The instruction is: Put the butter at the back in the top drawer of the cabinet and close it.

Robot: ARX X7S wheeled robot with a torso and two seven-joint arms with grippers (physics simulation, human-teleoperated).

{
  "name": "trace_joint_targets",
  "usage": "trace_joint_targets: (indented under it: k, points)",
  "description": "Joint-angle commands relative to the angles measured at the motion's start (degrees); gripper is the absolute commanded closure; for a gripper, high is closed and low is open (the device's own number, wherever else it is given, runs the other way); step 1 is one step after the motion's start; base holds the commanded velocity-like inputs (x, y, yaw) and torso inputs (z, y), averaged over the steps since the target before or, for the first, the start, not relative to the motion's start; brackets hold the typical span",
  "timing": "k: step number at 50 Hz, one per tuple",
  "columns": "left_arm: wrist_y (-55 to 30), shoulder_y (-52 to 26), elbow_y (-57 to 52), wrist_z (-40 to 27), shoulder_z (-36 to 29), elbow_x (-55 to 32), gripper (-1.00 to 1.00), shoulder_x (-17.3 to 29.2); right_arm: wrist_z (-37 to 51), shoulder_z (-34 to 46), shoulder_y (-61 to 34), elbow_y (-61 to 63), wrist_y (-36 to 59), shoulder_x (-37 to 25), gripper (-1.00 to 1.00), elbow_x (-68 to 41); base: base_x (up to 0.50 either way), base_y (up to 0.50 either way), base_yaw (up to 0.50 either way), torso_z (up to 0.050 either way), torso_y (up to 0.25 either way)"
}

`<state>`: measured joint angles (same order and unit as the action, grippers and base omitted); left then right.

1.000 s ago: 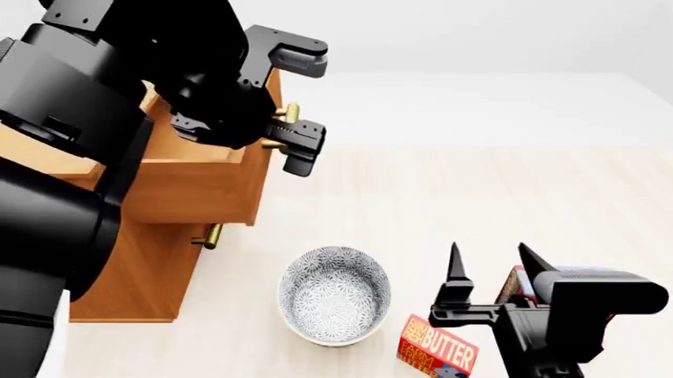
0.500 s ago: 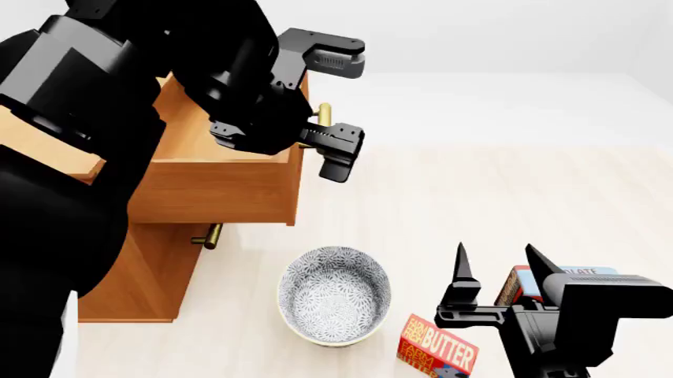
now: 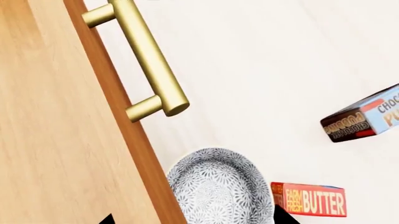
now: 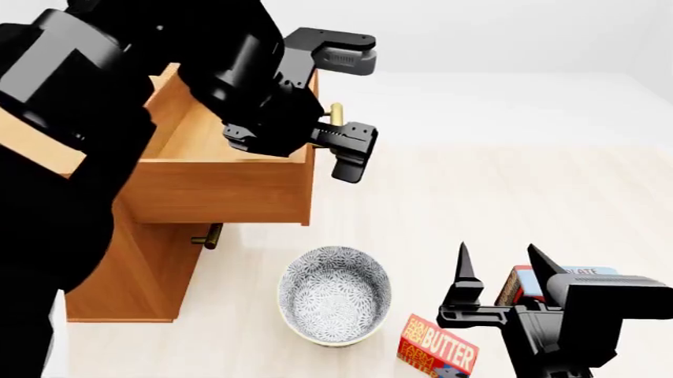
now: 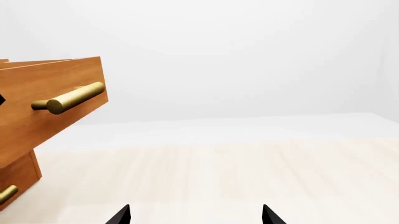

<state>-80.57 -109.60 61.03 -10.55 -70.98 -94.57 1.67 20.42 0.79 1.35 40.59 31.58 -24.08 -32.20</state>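
We see the butter (image 4: 439, 349) as a small red-orange carton with white lettering, lying on the pale floor just below and beside our right gripper (image 4: 494, 276), whose 2 fingers stand apart and hold nothing; a patterned bowl (image 4: 334, 294) sits close by on that gripper's left; the top drawer (image 4: 226, 189) juts open from the cabinet (image 4: 131, 276), our left gripper (image 4: 342, 98) spread wide by its brass handle (image 3: 149, 60); only the left wrist view shows the dark pudding box (image 3: 365, 119) clearly.
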Motion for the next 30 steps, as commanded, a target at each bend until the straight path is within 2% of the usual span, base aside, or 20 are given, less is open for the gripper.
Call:
trace_joint_targets:
  k: [1,11,30]
  points:
    - [2.86,-0.42,-2.05,1.15,6.23,-7.85,-1.0,-0.4,0.18,-0.07,-0.01,0.07,-0.05,-0.17,-1.0,-0.32,0.0,0.0,0.0,0.0,0.0]
    - [5.57,-0.94,-5.21,-4.14,6.14,-7.49,-1.0,1.95,0.24,0.12,-0.13,-0.22,-0.23,-0.25,-1.0,-0.32,0.0,0.0,0.0,0.0,0.0]
    - [4.73,-1.86,-13.98,-16.59,12.57,-18.91,-1.0,7.7,0.46,0.43,-0.23,-0.43,-0.37,-0.48,-1.0,-0.46,0.0,0.0,0.0,0.0,0.001]
